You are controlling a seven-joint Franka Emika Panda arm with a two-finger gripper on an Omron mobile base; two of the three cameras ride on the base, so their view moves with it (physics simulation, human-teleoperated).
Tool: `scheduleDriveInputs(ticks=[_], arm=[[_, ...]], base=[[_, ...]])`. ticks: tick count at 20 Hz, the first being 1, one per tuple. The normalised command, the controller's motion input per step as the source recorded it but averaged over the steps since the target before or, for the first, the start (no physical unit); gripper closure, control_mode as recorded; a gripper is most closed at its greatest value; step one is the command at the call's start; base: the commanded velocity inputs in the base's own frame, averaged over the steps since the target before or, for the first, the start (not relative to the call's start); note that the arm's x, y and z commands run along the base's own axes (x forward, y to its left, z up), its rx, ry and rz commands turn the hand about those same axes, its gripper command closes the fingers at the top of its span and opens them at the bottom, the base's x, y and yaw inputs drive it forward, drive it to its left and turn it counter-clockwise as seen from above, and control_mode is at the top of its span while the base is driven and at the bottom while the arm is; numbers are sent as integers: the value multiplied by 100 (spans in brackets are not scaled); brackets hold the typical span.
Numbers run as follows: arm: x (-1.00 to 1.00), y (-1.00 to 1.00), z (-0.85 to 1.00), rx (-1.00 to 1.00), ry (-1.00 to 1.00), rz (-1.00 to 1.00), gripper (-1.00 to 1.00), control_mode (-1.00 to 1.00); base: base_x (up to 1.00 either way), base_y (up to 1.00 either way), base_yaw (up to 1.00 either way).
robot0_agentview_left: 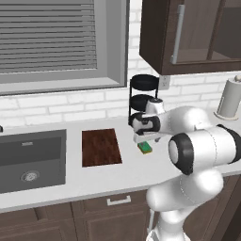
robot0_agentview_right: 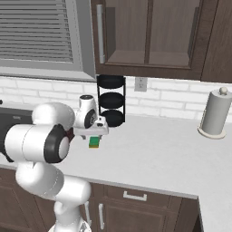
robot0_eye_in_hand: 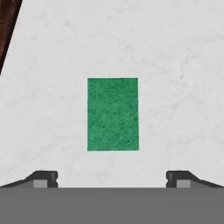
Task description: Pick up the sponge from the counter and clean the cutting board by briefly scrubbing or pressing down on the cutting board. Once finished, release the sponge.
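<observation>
- The tool (robot0_eye_in_hand: 112, 177) is spread wide, its two dark fingertips (robot0_eye_in_hand: 43, 178) standing well apart at the bottom of the hand view with nothing between them. It holds nothing.
- The tool hangs directly above the sponge (robot0_eye_in_hand: 113, 114), pointing down at it. In the hand view the sponge lies green face up, centred between the fingertip lines, with clear desk on both flanks.
- In the left base view the sponge (robot0_agentview_left: 145, 148) lies flat on the desk (robot0_agentview_left: 132, 172), just under the tool (robot0_agentview_left: 143, 139) and beside the right edge of the cutting board (robot0_agentview_left: 100, 147), not on it. The right base view agrees: sponge (robot0_agentview_right: 94, 142) below the tool (robot0_agentview_right: 93, 132).
- The cutting board is bare; a strip of its dark wood shows at the upper left corner of the hand view (robot0_eye_in_hand: 8, 30).
- Judged stage: either the grasp has not yet been made or the sponge has been let go; the frames alone do not settle which.
- Risk: should a grasp follow, a descent that stops short would close on the green layer only and let the block tip or slip.
- Risk: descending too far would drive the fingertips into the desk.
- Risk: the black tiered rack (robot0_agentview_left: 143, 96) stands close behind the wrist; a wide swing could strike it.
- The sink (robot0_agentview_left: 30, 160) lies beyond the board; a dragged sponge could overshoot toward it.
</observation>
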Motion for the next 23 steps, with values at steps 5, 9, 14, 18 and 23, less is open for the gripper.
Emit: scheduleDriveInputs(ticks=[5, 9, 14, 18, 23], arm=[[-41, 0, 52, 0, -5, 0, -100, -100], [-40, -1, 47, 0, -9, 0, -100, -100], [-34, -12, 3, 0, -2, 0, -100, -100], [-47, -21, 7, 0, -8, 0, -100, -100], [-42, -34, 36, 4, -10, 0, -100, -100]], base=[[0, 0, 0], [0, 0, 0], [0, 0, 0], [0, 0, 0], [0, 0, 0]])
